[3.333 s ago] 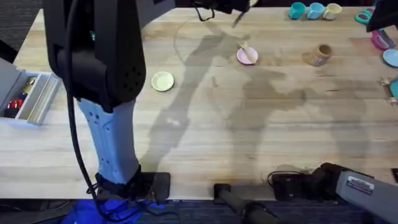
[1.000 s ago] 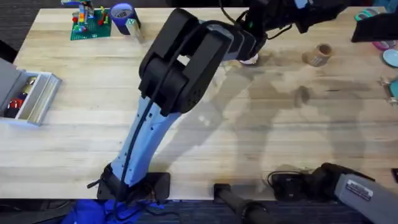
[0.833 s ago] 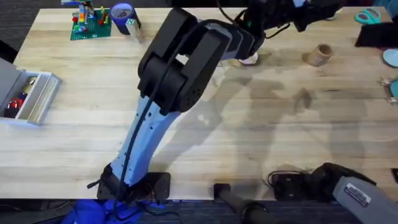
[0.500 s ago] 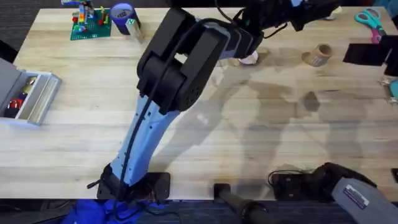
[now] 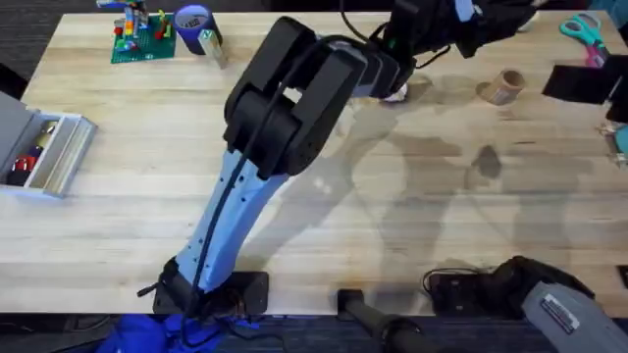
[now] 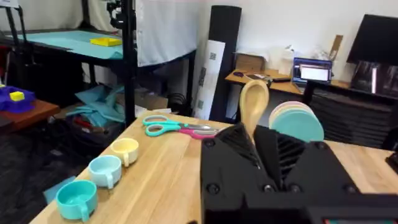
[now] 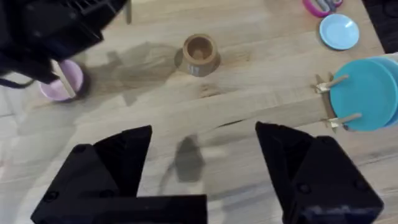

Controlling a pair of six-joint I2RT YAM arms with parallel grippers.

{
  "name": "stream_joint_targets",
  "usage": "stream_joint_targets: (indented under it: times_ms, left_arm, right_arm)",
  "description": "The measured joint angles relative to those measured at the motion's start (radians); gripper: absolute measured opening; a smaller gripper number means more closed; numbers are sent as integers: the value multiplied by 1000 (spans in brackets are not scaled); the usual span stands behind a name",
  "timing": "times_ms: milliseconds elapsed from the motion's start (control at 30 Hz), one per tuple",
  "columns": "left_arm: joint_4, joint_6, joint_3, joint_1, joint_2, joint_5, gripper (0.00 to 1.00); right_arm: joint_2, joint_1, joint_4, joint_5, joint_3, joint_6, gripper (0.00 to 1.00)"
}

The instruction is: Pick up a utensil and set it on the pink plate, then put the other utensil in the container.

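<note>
Across the far middle of the tabletop (image 5: 324, 245), the left arm reaches forward and its body hides most of the plate (image 7: 60, 82); overhead, only a pale sliver of the plate shows beside the arm. Left pincer (image 6: 258, 163) is closed on the spoon (image 6: 254, 106): the handle disappears between the black fingers, and the oval bowl stands clear above them. Spoon long axis runs along the fingers, bowl end pointing away from the wrist.

Fork (image 7: 63, 79) lies on the plate in the right wrist view, seen as a pale strip; its upper end is cut off by the dark left arm, so tine direction cannot be made out.

Cup (image 7: 199, 55) stands upright on the tabletop, mouth open upward, well apart from the plate.

Right pincer (image 7: 204, 163) hangs above bare wood near the cup, fingers spread wide, holding nothing.

No writing can be read on the task's things.
</note>
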Motion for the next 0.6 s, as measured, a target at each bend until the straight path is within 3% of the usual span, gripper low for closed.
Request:
stream_joint_targets:
  times_ms: [167, 433, 600]
  left_arm:
    - [-49, 19, 40, -20, 18, -1, 42]
    - [-208, 33, 308, -59, 183, 6, 42]
    - [-241, 33, 437, -73, 257, 6, 42]
  right_arm:
    - [-39, 0, -9, -1, 0, 23, 997]
    - [-82, 0, -17, -3, 0, 39, 997]
    - [-85, 0, -21, -4, 0, 45, 998]
